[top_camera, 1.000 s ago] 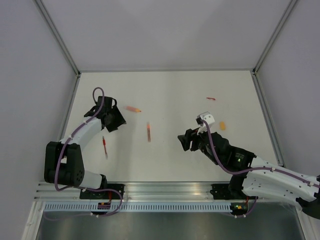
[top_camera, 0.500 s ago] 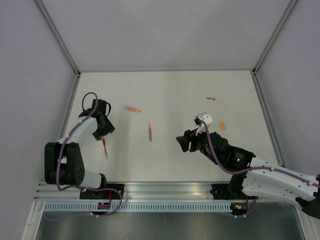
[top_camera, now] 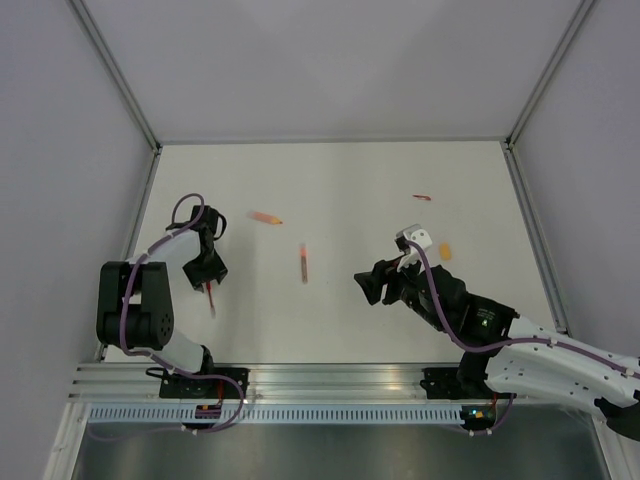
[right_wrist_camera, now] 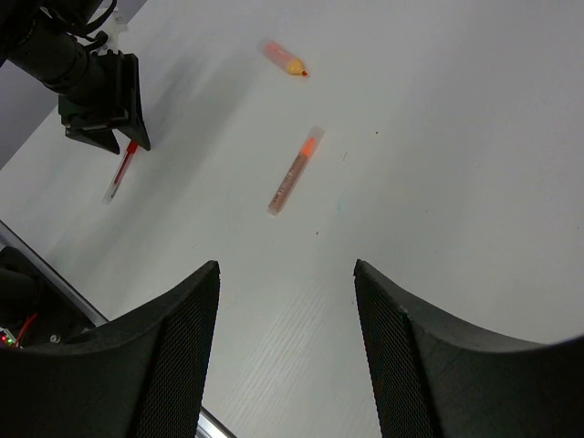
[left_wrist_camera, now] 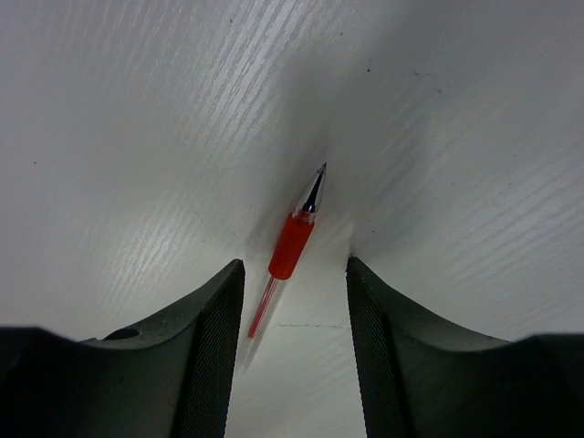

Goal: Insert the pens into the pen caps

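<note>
The top camera looks down from behind the arm bases over the white matt desk (top_camera: 350, 180). The left wrist camera hangs very near the desk, facing down between its black ribbed fingers (left_wrist_camera: 210, 356) at a slim red pen with a silver tip (left_wrist_camera: 290, 245). The right wrist camera looks from well away, slanting across the desk toward that pen (right_wrist_camera: 121, 171); all three views share it.

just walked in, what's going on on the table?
The left gripper is open, its fingers either side of a thin red pen with a silver tip that lies on the white table; it has not closed on it. The right gripper is open and empty, with an orange-pink pen lying ahead of it. A stubby orange cap lies beside the right arm, untouched. Neither pen is capped yet.
</note>
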Robot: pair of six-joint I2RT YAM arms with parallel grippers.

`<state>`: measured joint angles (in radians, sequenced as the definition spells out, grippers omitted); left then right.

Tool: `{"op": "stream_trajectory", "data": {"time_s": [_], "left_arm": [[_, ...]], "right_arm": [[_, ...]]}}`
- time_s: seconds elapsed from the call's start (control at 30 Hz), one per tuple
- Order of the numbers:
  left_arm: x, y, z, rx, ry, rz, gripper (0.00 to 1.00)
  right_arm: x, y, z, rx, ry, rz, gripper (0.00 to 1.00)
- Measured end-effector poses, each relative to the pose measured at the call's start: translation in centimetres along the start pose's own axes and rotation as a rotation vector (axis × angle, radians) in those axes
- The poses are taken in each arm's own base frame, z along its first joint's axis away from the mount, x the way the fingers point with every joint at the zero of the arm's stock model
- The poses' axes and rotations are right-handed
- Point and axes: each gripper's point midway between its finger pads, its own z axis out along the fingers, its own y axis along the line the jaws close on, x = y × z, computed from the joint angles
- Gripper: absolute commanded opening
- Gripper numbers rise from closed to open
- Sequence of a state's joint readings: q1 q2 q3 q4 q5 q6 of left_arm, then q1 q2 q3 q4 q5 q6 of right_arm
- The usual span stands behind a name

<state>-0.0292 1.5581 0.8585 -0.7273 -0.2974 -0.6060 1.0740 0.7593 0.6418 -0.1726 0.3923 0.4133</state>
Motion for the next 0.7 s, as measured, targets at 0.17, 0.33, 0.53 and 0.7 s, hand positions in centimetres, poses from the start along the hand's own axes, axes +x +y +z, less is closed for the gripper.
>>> {"op": "stream_trajectory", "data": {"time_s": [0.17,0.33,0.53,0.7], "left_arm": [[-0.2,-0.3,0.0,0.016,-0.006,0.005,0.52],[-0.3,-0.8,0.1,0.038,-0.001,0.016,0.37],[-0.4,-3.1,0.0,0.168,-0.009,0.05,0.34],[-0.5,-5.8,-0.5,0.284,-0.037,0.088,0.35]], "right_arm": [[0.0,-0.1,-0.2,-0.002,-0.007,0.003,0.67],[0.1,-0.1,-0.2,-0.001,-0.004,0.001,0.67],[0.0,-0.1,-0.2,-0.003,-0.007,0.003,0.67],[0.0,-0.1,-0.3,-0.003,-0.007,0.003,0.67]]}}
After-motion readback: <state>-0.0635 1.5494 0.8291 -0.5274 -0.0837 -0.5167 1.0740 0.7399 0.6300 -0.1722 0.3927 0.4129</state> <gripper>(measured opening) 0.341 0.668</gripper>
